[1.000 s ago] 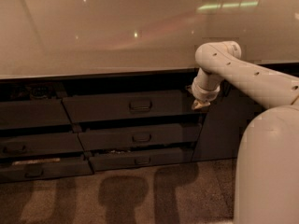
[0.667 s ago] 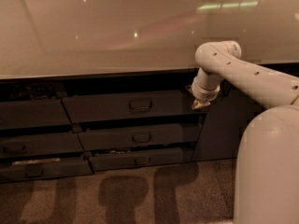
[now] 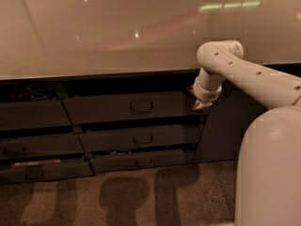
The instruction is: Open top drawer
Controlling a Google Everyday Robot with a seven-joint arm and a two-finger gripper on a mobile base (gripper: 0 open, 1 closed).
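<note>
1. Seemingly nothing has been shifted since the earlier frames; the arm (image 3: pixel 254 76), the gripper (image 3: pixel 202 104) and all drawer fronts are found in the same places as a second ago.
2. The gripper is seen at the right of the scene, hung from a bent white wrist and pointed downward; it is placed at the upper right corner of the top drawer (image 3: pixel 117 109), right at the end of the drawer's front.
3. Whether the gripper is open or closed cannot be told, and contact with the drawer cannot be confirmed; nothing is seen to be carried by it.
4. The top drawer is set directly under the pale glossy countertop (image 3: pixel 117 32); its dark grey front is reached further left than the two narrower drawers (image 3: pixel 141 147) stacked beneath it; a dark gap is shown along its upper edge.
5. A small loop handle (image 3: pixel 141 106) is fixed at the middle of the drawer's front, well left of the gripper and untouched by it.
6. A dark cabinet door (image 3: pixel 221 131) is seen right of the drawers, behind the arm; the robot's white body (image 3: pixel 268 173) is seen in the near right corner.
</note>
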